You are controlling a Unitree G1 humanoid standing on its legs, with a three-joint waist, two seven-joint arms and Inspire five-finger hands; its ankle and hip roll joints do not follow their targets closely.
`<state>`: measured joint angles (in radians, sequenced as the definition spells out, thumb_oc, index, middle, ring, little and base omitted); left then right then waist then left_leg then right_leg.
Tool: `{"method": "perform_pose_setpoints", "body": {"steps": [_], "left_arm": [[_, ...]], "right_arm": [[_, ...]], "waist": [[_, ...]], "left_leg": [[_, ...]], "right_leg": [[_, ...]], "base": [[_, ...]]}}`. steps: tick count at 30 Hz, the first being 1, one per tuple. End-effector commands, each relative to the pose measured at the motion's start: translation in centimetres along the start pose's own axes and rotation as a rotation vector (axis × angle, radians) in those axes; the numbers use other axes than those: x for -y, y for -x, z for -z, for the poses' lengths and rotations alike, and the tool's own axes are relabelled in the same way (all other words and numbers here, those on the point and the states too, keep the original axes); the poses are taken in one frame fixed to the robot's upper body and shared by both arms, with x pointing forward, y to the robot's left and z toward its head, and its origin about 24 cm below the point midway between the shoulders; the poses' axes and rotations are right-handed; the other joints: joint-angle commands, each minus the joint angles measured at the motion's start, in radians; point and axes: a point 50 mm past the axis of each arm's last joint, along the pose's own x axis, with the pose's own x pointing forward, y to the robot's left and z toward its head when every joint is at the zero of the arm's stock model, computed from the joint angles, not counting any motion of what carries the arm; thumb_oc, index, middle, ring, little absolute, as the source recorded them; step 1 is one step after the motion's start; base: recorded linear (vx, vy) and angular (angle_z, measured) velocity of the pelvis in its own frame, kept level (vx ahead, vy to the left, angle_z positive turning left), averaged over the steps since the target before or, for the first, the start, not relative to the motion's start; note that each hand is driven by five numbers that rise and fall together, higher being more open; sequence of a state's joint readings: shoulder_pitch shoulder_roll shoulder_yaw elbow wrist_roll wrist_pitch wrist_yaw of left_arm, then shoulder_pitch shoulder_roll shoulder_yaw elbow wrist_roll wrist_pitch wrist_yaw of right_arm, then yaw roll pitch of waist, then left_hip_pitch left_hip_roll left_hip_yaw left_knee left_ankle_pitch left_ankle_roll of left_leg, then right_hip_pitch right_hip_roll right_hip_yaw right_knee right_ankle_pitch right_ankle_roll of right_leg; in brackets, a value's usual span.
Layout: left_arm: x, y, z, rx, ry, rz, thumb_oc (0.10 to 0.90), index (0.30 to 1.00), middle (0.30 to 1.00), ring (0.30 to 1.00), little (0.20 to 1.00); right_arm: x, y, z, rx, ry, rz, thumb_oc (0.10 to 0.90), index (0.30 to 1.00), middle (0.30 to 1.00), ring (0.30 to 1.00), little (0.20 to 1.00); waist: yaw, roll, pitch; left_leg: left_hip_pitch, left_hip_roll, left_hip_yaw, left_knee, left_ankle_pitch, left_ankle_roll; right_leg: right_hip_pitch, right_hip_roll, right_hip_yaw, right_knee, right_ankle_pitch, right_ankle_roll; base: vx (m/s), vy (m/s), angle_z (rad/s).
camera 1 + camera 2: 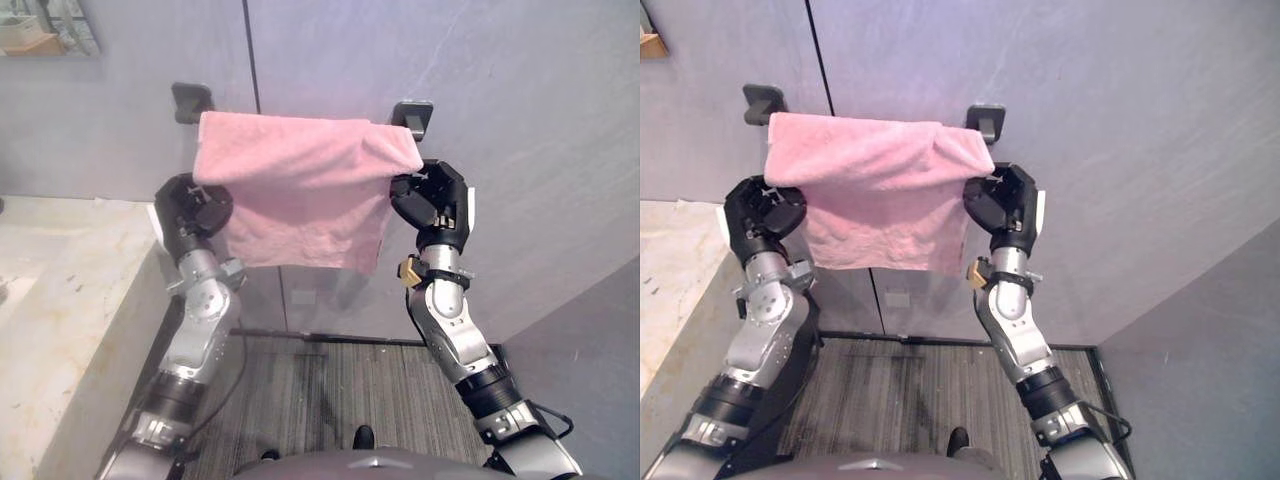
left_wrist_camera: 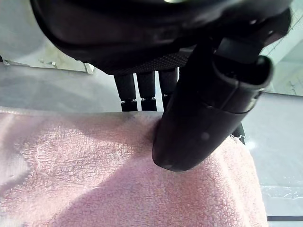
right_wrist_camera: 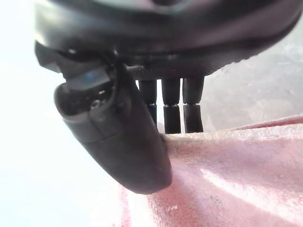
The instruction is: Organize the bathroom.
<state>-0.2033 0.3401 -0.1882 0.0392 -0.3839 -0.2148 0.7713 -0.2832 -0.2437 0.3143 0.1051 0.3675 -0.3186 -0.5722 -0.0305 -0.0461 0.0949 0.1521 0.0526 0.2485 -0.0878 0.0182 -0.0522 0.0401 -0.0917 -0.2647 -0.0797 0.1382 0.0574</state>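
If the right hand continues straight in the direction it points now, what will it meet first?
The right hand already pinches the pink towel at its edge. Going straight on, it would probably press the towel into the grey wall just behind it, near the bar's mount; depth is unclear.

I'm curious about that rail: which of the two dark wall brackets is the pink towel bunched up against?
The bracket on the robot's right. The pink towel runs right up to its base there, while the left bracket stands clear of the towel's corner.
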Motion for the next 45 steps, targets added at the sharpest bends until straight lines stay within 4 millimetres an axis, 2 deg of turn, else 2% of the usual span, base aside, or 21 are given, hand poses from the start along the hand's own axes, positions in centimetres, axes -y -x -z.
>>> {"method": "perform_pose_setpoints", "body": {"steps": [1,7,8,9,10,11,21,30,34,41,45], "left_arm": [[1.3,-1.1,-4.3,0.255,0.086,0.036,0.4,0.3,0.3,0.3,0.3],[1.1,-1.1,-3.8,0.221,0.083,0.01,0.4,0.3,0.3,0.3,0.3],[1.1,-1.1,-3.7,0.215,0.077,0.019,0.504,0.455,0.455,0.455,0.455],[1.2,-1.2,-3.6,0.21,0.074,0.027,0.573,0.559,0.559,0.559,0.559],[1.3,-1.2,-3.5,0.196,0.071,0.04,0.596,0.594,0.594,0.594,0.594],[1.4,-1.2,-3.2,0.181,0.063,0.052,0.8,0.9,0.9,0.9,0.9],[0.9,-1.1,-1.2,0.062,-0.025,0.143,0.8,0.9,0.9,0.9,0.9],[-0.3,-0.9,0.0,0.008,-0.053,0.129,0.8,0.9,0.9,0.9,0.9],[-0.1,-0.8,-0.1,0.012,-0.052,0.139,0.8,0.9,0.9,0.9,0.9],[0.8,-1.1,-0.4,0.021,-0.065,0.185,0.8,0.9,0.9,0.9,0.9],[1.0,-0.8,0.0,-0.002,-0.07,0.204,0.8,0.9,0.9,0.9,0.9]], "right_arm": [[3.0,-0.4,-1.8,0.114,-0.036,0.157,0.4,0.3,0.3,0.3,0.3],[2.7,-0.4,-1.8,0.109,-0.038,0.143,0.4,0.3,0.3,0.3,0.3],[2.5,-0.5,-1.8,0.098,-0.034,0.111,0.568,0.552,0.552,0.552,0.552],[2.5,-0.6,-1.7,0.093,-0.032,0.101,0.8,0.9,0.9,0.9,0.9],[2.4,-0.6,-1.7,0.09,-0.029,0.089,0.8,0.9,0.9,0.9,0.9],[2.3,-0.7,-1.6,0.083,-0.022,0.069,0.8,0.9,0.9,0.9,0.9],[3.6,0.1,-0.1,0.001,0.076,-0.02,0.8,0.9,0.9,0.9,0.9],[5.1,0.9,0.7,-0.028,0.098,-0.018,0.8,0.9,0.9,0.9,0.9],[4.8,0.6,0.0,0.021,0.098,-0.042,0.8,0.9,0.9,0.9,0.9],[2.9,-1.4,-3.5,0.198,0.149,-0.132,0.8,0.9,0.9,0.9,0.9],[2.6,-1.8,-4.4,0.235,0.132,-0.152,0.8,0.9,0.9,0.9,0.9]], "waist": [[-0.021,0.031,-0.042],[-0.019,0.029,-0.044],[-0.019,0.028,-0.043],[-0.019,0.028,-0.043],[-0.018,0.027,-0.043],[-0.018,0.027,-0.043],[-0.022,0.024,-0.042],[-0.024,0.022,-0.033],[-0.021,0.022,-0.029],[-0.012,0.02,-0.029],[-0.008,0.019,-0.03]], "left_leg": [[0.012,-0.034,0.042,0.001,-0.084,0.037],[0.011,-0.035,0.041,0.001,-0.084,0.038],[0.011,-0.035,0.041,0.001,-0.084,0.038],[0.011,-0.035,0.041,0.001,-0.084,0.038],[0.01,-0.035,0.041,0.001,-0.083,0.038],[0.009,-0.035,0.041,0.001,-0.083,0.037],[0.008,-0.035,0.045,0.001,-0.081,0.04],[0.008,-0.032,0.049,0.001,-0.079,0.04],[0.007,-0.033,0.046,0.001,-0.078,0.04],[0.005,-0.033,0.042,0.001,-0.079,0.036],[0.006,-0.035,0.041,0.001,-0.083,0.038]], "right_leg": [[0.079,-0.035,-0.053,0.004,-0.12,0.109],[0.081,-0.034,-0.051,0.002,-0.121,0.107],[0.08,-0.034,-0.051,0.002,-0.121,0.107],[0.08,-0.034,-0.052,0.002,-0.12,0.107],[0.079,-0.034,-0.054,0.002,-0.12,0.107],[0.078,-0.034,-0.054,0.003,-0.119,0.108],[0.075,-0.035,-0.053,0.005,-0.116,0.112],[0.073,-0.035,-0.053,0.005,-0.112,0.115],[0.074,-0.035,-0.053,0.005,-0.111,0.115],[0.073,-0.037,-0.059,0.005,-0.11,0.118],[0.073,-0.038,-0.06,0.006,-0.112,0.118]], "base": [[0.0,0.0,0.0],[0.0,0.0,0.0],[0.0,0.0,0.0],[0.0,0.0,0.0],[0.0,0.0,0.0],[0.0,0.0,0.0],[0.0,0.001,-0.01],[0.0,-0.003,-0.02],[0.0,0.0,0.0],[0.0,0.0,0.0],[0.0,0.0,0.0]]}}
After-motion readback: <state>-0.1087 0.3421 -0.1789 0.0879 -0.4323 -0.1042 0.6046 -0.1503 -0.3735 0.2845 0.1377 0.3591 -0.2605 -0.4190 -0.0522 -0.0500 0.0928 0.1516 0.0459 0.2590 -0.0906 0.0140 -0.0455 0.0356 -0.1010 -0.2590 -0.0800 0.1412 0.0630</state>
